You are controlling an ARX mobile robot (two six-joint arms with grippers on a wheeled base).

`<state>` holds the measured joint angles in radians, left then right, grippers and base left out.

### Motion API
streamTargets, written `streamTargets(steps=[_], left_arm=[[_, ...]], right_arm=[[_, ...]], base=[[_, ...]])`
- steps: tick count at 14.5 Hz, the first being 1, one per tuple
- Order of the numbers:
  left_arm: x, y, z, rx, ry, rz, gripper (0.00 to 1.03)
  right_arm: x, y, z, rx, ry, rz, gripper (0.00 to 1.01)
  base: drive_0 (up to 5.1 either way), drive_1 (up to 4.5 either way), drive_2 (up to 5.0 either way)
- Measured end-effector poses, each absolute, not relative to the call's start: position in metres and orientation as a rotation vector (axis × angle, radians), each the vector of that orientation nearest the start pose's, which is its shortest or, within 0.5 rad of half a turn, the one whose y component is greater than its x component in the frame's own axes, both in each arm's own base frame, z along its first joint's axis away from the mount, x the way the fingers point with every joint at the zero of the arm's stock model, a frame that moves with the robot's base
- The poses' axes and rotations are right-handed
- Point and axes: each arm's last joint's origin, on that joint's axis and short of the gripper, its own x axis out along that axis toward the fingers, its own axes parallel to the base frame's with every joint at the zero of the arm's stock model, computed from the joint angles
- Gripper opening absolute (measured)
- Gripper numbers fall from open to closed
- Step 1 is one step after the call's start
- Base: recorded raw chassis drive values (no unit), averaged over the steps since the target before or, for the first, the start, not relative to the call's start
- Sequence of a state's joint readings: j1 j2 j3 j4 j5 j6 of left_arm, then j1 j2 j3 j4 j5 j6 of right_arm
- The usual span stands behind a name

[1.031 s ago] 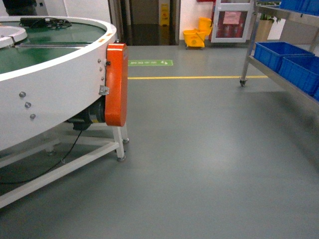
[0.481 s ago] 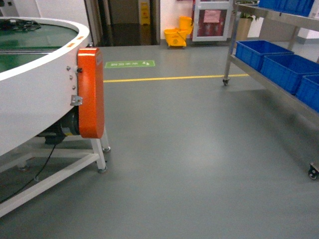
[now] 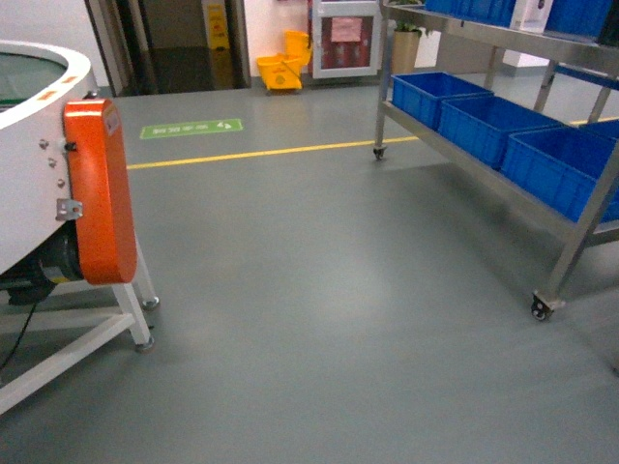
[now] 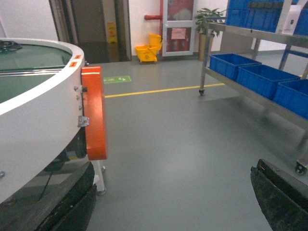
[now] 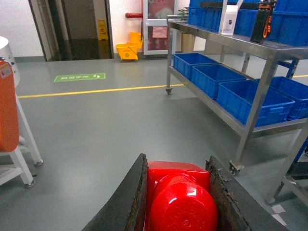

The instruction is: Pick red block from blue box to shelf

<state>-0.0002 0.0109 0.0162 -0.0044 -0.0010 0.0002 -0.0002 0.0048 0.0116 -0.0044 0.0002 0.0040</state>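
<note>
The red block [image 5: 179, 195], glossy with its round stud facing the camera, fills the bottom of the right wrist view. My right gripper [image 5: 177, 166] is shut on it, one dark finger on each side. My left gripper [image 4: 171, 192] hangs open over bare grey floor, with nothing between its fingers [image 4: 57, 202]. The shelf [image 3: 484, 37] is the steel rack on the right of the head view, and the shelf [image 5: 226, 41] also stands ahead and to the right of the held block. The blue box is out of view. Neither gripper shows in the head view.
Dark blue crates [image 3: 484, 126] sit on the shelf's lower tier, and its caster [image 3: 540, 307] rests on the floor. A round white conveyor with an orange cover [image 3: 97, 193] stands at the left. A yellow floor line [image 3: 251, 153] and a yellow mop bucket [image 3: 279, 70] lie farther back.
The head view has swung to the right: the conveyor slid towards the left edge and much more of the shelf and its crates came into view.
</note>
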Motion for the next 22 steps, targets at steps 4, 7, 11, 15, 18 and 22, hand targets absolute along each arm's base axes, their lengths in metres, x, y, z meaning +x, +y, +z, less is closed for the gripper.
streamTargets(steps=[4, 7, 11, 15, 18, 22], left_arm=[[0.0974, 0.0000, 0.1678, 0.000, -0.001, 0.001, 0.98], [0.0974, 0.0000, 0.1678, 0.000, -0.001, 0.001, 0.98], [0.0974, 0.0000, 0.1678, 0.000, -0.001, 0.001, 0.98], [0.0974, 0.0000, 0.1678, 0.000, -0.001, 0.001, 0.98], [0.0974, 0.0000, 0.1678, 0.000, -0.001, 0.001, 0.98], [0.0974, 0.0000, 0.1678, 0.000, -0.001, 0.001, 0.98]], right_arm=[[0.0973, 0.0000, 0.1667, 0.004, -0.002, 0.000, 0.28], [0.0973, 0.0000, 0.1667, 0.004, -0.002, 0.000, 0.28], [0.0973, 0.0000, 0.1666, 0.004, -0.002, 0.000, 0.28], [0.0973, 0.0000, 0.1667, 0.004, -0.002, 0.000, 0.27], [0.0973, 0.0000, 0.1667, 0.004, -0.003, 0.000, 0.27], [0.0973, 0.0000, 0.1667, 0.004, -0.003, 0.000, 0.27]], base=[[-1.5, -1.50, -1.5], [-1.5, -1.47, -1.5], [-1.4, -1.42, -1.4], [-1.5, -1.52, -1.5], [-1.5, -1.49, -1.5], [-1.5, -1.48, -1.5]])
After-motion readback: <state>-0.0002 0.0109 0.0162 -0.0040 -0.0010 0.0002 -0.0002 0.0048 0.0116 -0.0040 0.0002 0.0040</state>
